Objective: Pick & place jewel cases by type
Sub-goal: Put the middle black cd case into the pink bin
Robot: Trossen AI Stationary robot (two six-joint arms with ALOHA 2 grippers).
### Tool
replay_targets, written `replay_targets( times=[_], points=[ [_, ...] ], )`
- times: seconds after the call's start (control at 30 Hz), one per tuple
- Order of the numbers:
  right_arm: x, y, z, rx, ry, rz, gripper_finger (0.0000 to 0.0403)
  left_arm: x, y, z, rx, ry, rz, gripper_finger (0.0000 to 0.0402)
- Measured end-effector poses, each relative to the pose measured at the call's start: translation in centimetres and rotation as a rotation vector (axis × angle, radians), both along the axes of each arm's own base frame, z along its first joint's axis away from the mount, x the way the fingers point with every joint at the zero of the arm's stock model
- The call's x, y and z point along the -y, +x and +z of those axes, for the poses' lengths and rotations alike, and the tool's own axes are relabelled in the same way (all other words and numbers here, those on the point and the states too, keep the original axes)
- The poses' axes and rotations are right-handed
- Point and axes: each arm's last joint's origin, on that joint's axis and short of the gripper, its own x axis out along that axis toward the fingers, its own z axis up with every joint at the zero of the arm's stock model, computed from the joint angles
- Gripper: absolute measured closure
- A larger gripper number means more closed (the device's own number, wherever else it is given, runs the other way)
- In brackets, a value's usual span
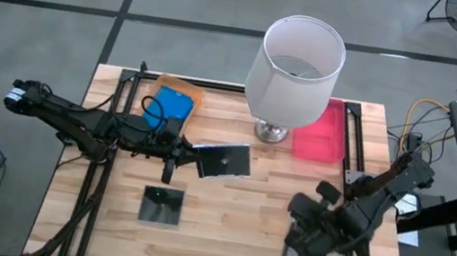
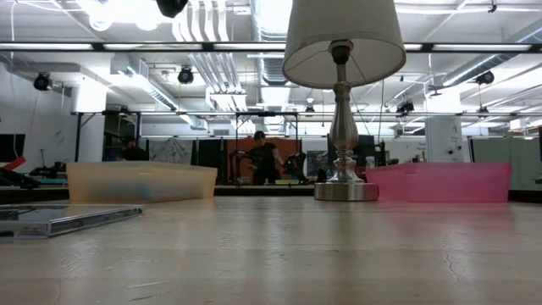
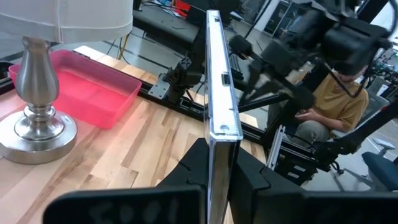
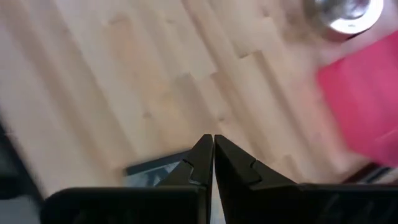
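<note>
Progress: early; sorting looks partly done.
Orange tray (image 1: 182, 88): holds blue case (image 1: 168, 105).
Pink tray (image 1: 322, 133): appears empty.
Left hand (image 1: 191, 152): pinching dark case (image 1: 225, 160), lifted over mid-table.
Right hand (image 4: 212, 163): fingers pressed together, near right edge, moving.
Left over: grey case (image 1: 161, 205) flat on table (image 1: 243, 212).

One dark grey square jewel case (image 1: 224, 160) is held on edge, above the table, in the left pincer (image 3: 219, 163). A second dark square case (image 1: 161, 206) lies flat near the front. A bright blue case (image 1: 168, 105) rests in the orange tray (image 1: 198, 96).
</note>
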Motion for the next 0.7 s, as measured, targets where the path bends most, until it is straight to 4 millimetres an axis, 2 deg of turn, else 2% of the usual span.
replay_targets(
  times=[0.13, 0.47, 0.57, 0.7],
  points=[
    [2.0, -0.7, -0.1, -0.026, -0.034, 0.05, 0.0394, 0.0, 0.0, 0.0, 0.0, 0.0, 0.0, 0.0396],
    [7.7, -4.4, 1.2, 0.047, -0.056, 0.03, 0.0388, 0.0, 0.0, 0.0, 0.001, 0.001, -0.004, 0.04],
    [9.3, -5.0, 1.1, 0.023, -0.036, 0.023, 0.0367, 0.0, 0.0, 0.0, 0.001, -0.001, -0.003, 0.04],
    [10.9, -5.1, 0.3, -0.056, 0.012, 0.018, 0.0315, 0.0, 0.0, 0.0, 0.002, -0.002, -0.003, 0.04]
  ],
)
